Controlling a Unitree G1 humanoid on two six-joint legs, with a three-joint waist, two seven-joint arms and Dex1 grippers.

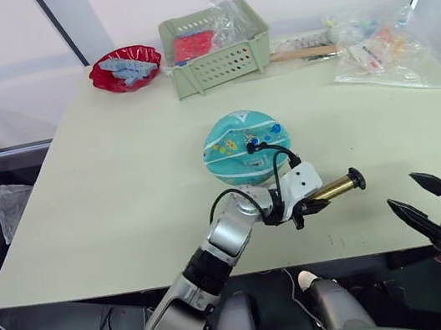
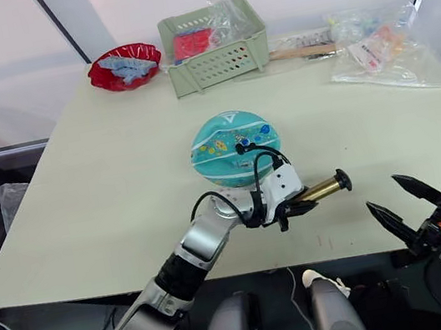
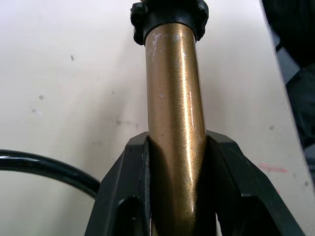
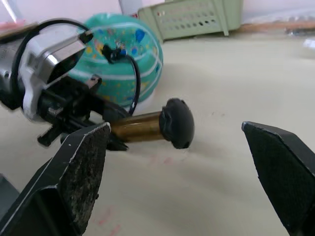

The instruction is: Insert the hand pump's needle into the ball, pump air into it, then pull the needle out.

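Two grippers face you over the pale cream table, so take the scene from its biggest piece down. At the far edge you have a sage-green slotted plastic basket, with a red glossy bowl of blue blocks to its left and a crumpled clear plastic bag of small packets off to its right. Your teal rubber ball with white stripes and coloured prints rests near the middle of the table. Just in front of it, your left gripper is clamped on the barrel of the brass-gold hand pump with black end caps; its two black fingers press against either side of the cylinder, which points toward your right with the handle end free. The pump's thin black hose arcs up from the gripper and ends at the top of the ball. The needle itself is too small for you to make out there. Your right gripper hangs near the table's front edge with its fingers spread wide, holding nothing, apart from the pump.
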